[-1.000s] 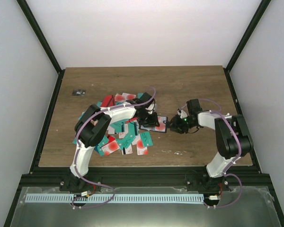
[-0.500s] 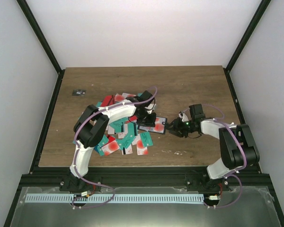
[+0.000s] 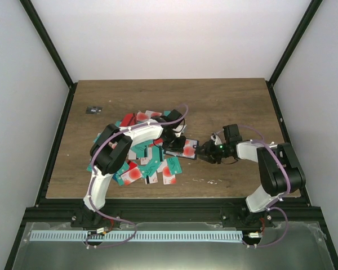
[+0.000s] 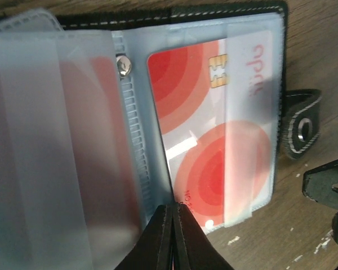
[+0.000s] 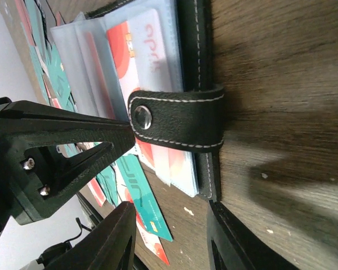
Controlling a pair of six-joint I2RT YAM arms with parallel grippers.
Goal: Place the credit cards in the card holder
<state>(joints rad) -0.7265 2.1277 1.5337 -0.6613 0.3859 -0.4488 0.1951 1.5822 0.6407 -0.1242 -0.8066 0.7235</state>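
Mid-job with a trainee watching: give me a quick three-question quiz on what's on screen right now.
1. True or false: the card holder lies open on the table.
2. The card tucked inside it is: A teal, B white with red circles, C blue.
3. Fill in: the left gripper is ____ (open or shut).
Key: 1 true; 2 B; 3 shut.

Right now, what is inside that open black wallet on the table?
A white card with red circles sits in a clear sleeve of the card holder. The frosted sleeves beside it blur whatever they hold; only a reddish tint shows.
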